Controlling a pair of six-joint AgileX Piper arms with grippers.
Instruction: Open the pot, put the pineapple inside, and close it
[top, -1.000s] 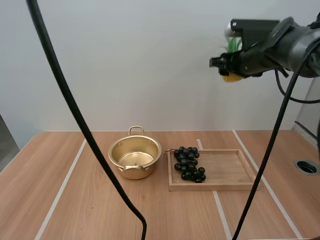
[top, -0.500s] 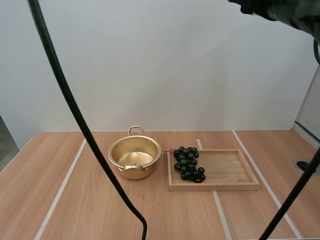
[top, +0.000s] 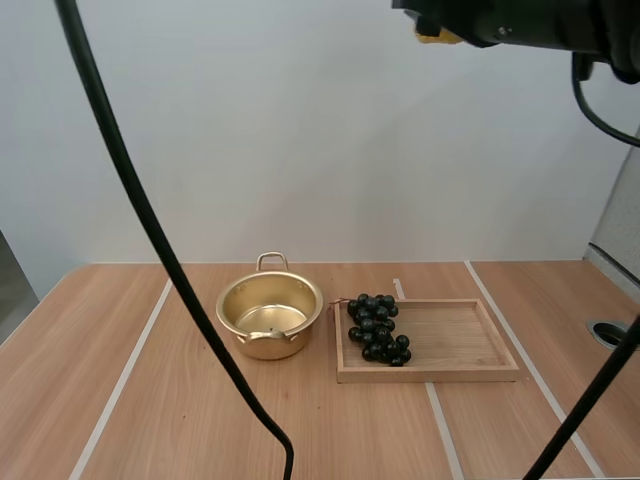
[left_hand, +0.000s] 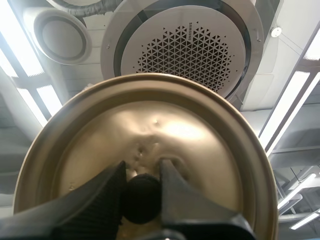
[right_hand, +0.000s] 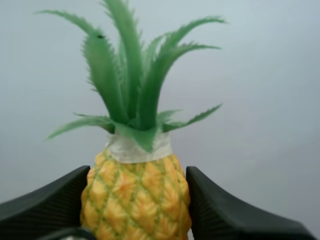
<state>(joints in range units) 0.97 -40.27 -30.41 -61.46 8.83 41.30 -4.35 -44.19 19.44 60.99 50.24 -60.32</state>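
Note:
The golden pot (top: 270, 316) stands open on the table, just left of the wooden tray. My left gripper (left_hand: 141, 192) is shut on the black knob (left_hand: 142, 199) of the golden lid (left_hand: 150, 145), whose top side faces the camera. My right gripper (right_hand: 137, 200) is shut on a yellow pineapple (right_hand: 135, 197) with green leaves, its fingers (right_hand: 227, 215) pressing both sides of the fruit. In the high view my right arm (top: 520, 20) is high above the table, with a bit of the yellow pineapple (top: 437, 36) showing at its end.
A wooden tray (top: 450, 340) lies right of the pot, with a bunch of dark grapes (top: 377, 327) at its left end. A round hole (top: 612, 334) sits in the table at the far right. Pale lines run across the tabletop.
My right arm with the pineapple rose from mid-height to the top of the high view and has shifted left there. Pot, tray and grapes have not moved.

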